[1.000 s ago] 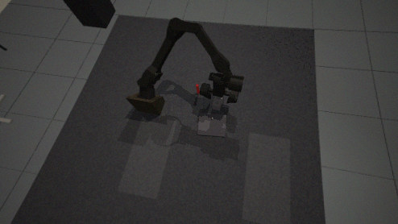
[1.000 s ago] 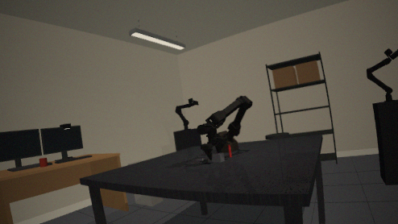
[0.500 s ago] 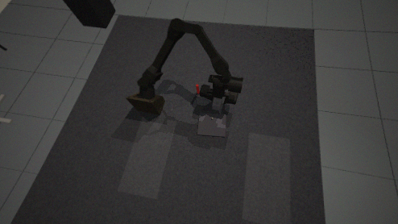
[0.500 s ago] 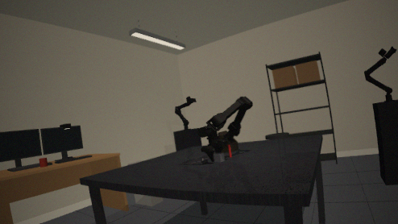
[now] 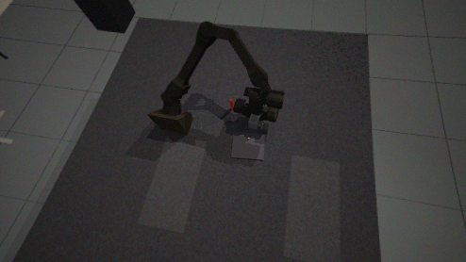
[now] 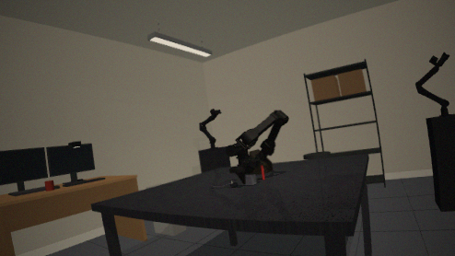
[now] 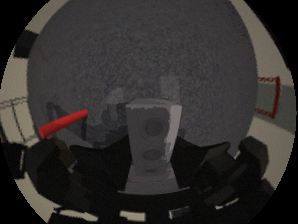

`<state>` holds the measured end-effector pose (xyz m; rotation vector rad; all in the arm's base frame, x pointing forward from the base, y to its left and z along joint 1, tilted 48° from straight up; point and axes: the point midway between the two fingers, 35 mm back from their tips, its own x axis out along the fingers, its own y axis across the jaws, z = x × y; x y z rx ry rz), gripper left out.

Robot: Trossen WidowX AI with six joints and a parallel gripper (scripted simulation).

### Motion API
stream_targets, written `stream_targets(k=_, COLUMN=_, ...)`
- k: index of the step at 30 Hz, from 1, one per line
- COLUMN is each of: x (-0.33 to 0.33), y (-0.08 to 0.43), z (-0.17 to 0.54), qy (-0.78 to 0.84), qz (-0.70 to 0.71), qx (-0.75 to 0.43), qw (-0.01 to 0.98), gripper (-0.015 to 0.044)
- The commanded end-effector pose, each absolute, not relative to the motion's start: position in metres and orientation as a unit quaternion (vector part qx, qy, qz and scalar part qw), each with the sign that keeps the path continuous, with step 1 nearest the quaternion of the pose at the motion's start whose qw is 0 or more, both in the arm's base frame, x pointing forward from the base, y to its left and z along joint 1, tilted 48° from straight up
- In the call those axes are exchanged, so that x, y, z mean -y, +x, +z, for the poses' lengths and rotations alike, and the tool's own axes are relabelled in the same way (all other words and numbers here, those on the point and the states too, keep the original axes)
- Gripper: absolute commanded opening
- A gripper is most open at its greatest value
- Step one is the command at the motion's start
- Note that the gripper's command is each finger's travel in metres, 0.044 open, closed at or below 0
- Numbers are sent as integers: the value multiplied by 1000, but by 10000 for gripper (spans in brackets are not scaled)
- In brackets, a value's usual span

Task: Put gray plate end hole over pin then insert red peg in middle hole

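Note:
The gray plate is between the fingers of my gripper, which is shut on it. In the wrist view its holes face the camera. In the top view the plate is by the far edge of the flat base, and the fingers are hard to make out. A small bright spot, apparently the pin, shows on the base, apart from the visible part of the plate. Whether the plate touches the base or table is unclear. The red peg stands upright, clear of the gripper.
The arm's brown mount stands left of the base in the top view. The dark table carries it all. A desk with monitors, a shelf and other arms stand away from the table.

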<state>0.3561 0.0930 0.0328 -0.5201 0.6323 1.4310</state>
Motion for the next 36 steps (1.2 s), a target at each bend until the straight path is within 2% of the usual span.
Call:
stream_targets(k=1, x=-85, y=360, z=39, qy=-234, qz=636, qx=-279, qw=680, gripper=0)
stream_targets(k=36, x=0, y=360, z=110, qy=-235, qz=636, qx=-280, qw=679, gripper=0)
